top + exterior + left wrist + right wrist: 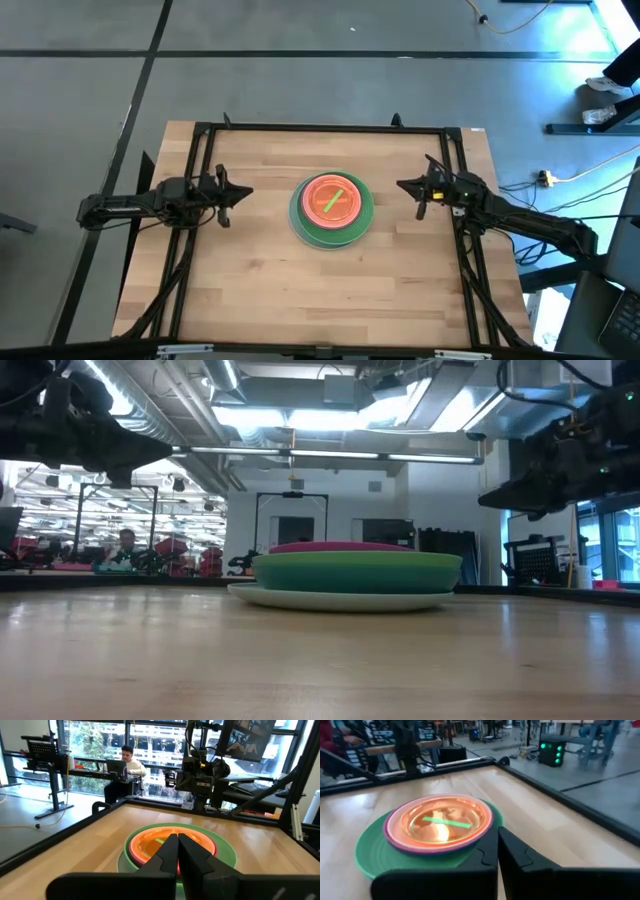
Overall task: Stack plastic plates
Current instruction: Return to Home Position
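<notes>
The stack of plastic plates (pixel 332 208) sits at the middle of the worktop (pixel 260 300), with wide green and pale plates at the bottom and narrower pink and orange ones on top (a green streak (pixel 447 823) crosses the orange one; whether it is a plate or a reflection I cannot tell). The left gripper (pixel 243 193) hangs well apart from the stack on its left, fingers pressed together and holding nothing. The right gripper (pixel 403 186) mirrors it on the other side, likewise closed and empty. The low view shows both raised above the worktop. The stacking looks done, so the homing move calls for drawing each arm straight back from the stack, at height and with fingers closed, so nothing sweeps the rims and nudges the pile off centre.
</notes>
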